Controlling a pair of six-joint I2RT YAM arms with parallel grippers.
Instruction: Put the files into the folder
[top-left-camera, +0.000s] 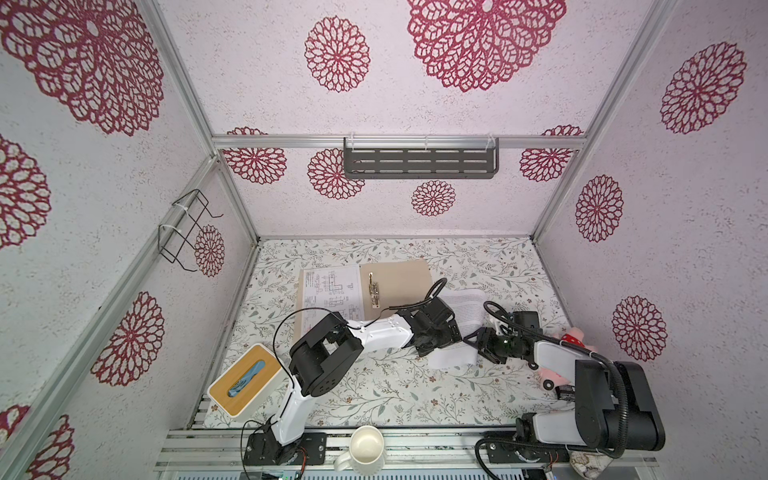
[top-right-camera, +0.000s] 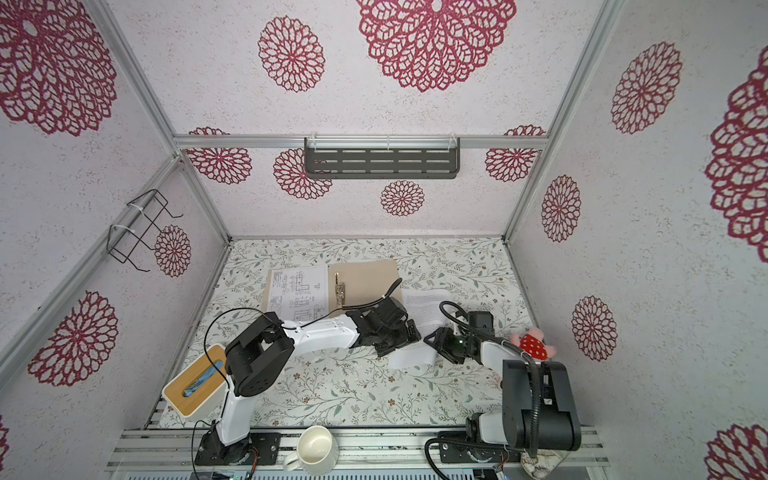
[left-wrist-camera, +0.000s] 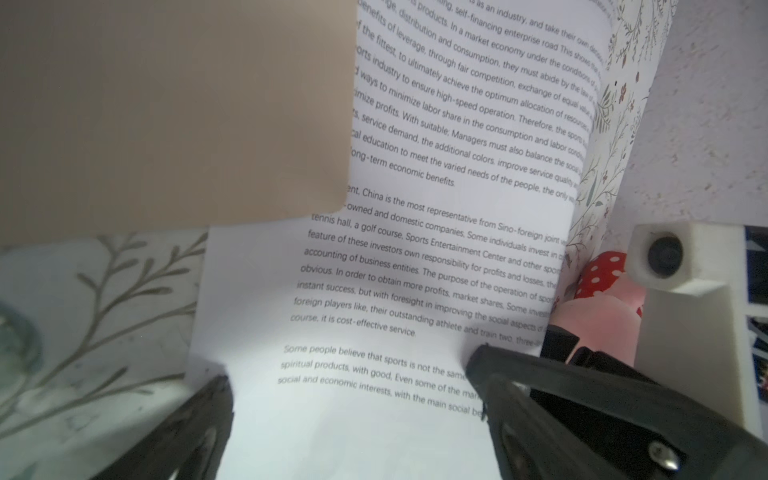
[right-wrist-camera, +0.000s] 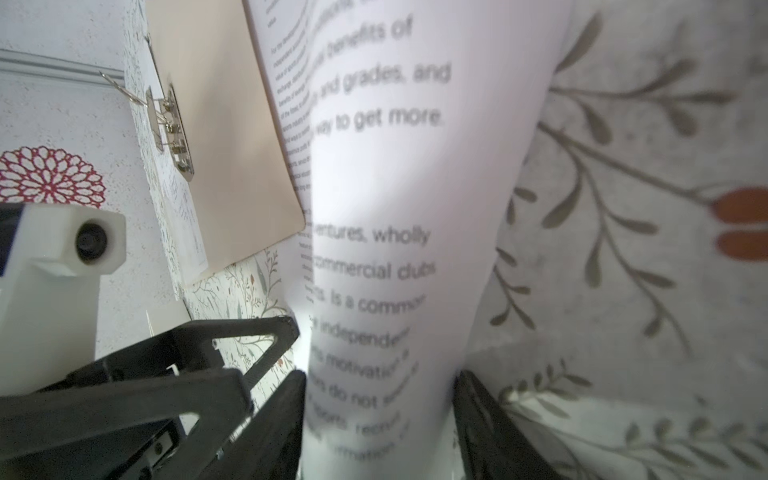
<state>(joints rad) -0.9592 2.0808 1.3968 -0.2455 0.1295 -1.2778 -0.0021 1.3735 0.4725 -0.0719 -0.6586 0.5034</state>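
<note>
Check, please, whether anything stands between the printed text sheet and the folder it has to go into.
Yes. The left gripper, jaws open, hangs over the text sheet at the near right corner of the folder, in the way. The sheet's edge also lies under that corner. The folder's right half looks bare.

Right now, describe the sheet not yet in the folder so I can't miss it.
On the floral table, find the open tan folder. At its right edge a white sheet bows upward. Unlike the drawing lying flat on the folder, it is all printed text.
</note>
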